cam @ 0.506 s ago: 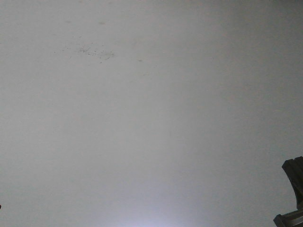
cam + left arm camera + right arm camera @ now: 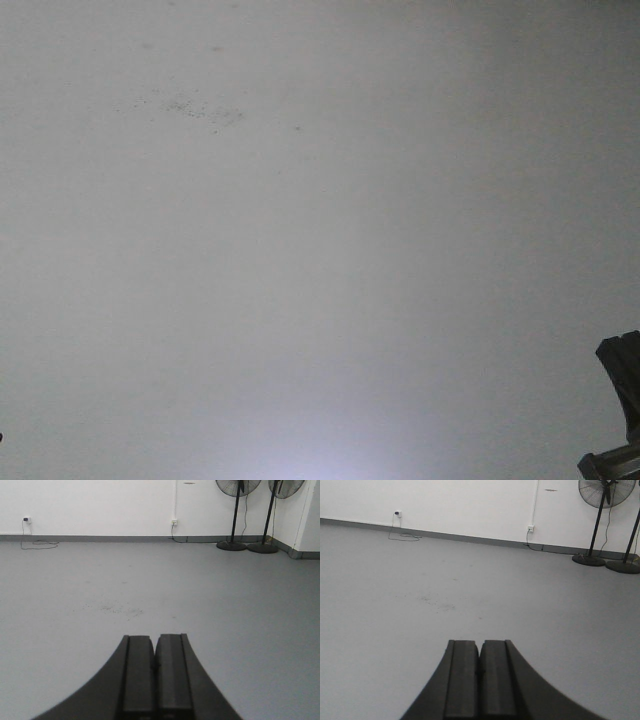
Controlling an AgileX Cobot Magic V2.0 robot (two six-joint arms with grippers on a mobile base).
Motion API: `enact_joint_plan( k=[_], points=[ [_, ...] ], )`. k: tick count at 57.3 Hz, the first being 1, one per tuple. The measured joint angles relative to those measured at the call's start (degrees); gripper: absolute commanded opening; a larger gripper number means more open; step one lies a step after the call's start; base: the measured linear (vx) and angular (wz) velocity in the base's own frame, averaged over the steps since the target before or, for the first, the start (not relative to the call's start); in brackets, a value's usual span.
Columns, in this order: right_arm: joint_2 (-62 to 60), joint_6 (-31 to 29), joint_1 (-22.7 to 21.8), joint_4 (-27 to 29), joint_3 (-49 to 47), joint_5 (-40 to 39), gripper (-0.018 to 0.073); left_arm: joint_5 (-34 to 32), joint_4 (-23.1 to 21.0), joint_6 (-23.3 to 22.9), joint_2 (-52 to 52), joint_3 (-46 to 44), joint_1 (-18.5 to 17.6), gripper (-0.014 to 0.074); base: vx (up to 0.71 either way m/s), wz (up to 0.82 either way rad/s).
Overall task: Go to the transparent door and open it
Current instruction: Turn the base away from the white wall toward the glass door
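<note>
The transparent door is out of view in every frame. My left gripper (image 2: 155, 637) is shut, its two dark pads pressed together with nothing between them, pointing over bare grey floor. My right gripper (image 2: 480, 642) is likewise shut and empty, held low above the same floor. In the front view only grey floor fills the frame, with a dark corner of the right arm (image 2: 620, 375) at the bottom right edge.
A white wall (image 2: 100, 505) with a grey skirting runs across the far side. Two black pedestal fans (image 2: 235, 515) stand at the far right near a corner. Wall sockets with cables (image 2: 402, 530) sit low on the wall. A patch of dark specks (image 2: 190, 105) marks the floor.
The speckled patch on the floor is in much the same place in the front view, so the base has not visibly moved. Both grippers look unchanged.
</note>
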Motion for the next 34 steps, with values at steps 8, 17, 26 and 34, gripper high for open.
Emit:
enact_joint_plan(
  k=[8,17,26,34],
  points=[
    [0.0,0.0,0.0,0.0,0.0,0.0,-0.0001,0.0,0.0,0.0,0.0,0.0,0.0,0.0,0.02,0.06],
    [0.0,0.0,0.0,0.0,0.0,0.0,-0.0001,0.0,0.0,0.0,0.0,0.0,0.0,0.0,0.05,0.1],
    [0.0,0.0,0.0,0.0,0.0,0.0,-0.0001,0.0,0.0,0.0,0.0,0.0,0.0,0.0,0.12,0.16],
    [0.0,0.0,0.0,0.0,0.0,0.0,-0.0001,0.0,0.0,0.0,0.0,0.0,0.0,0.0,0.2,0.15]
  ],
)
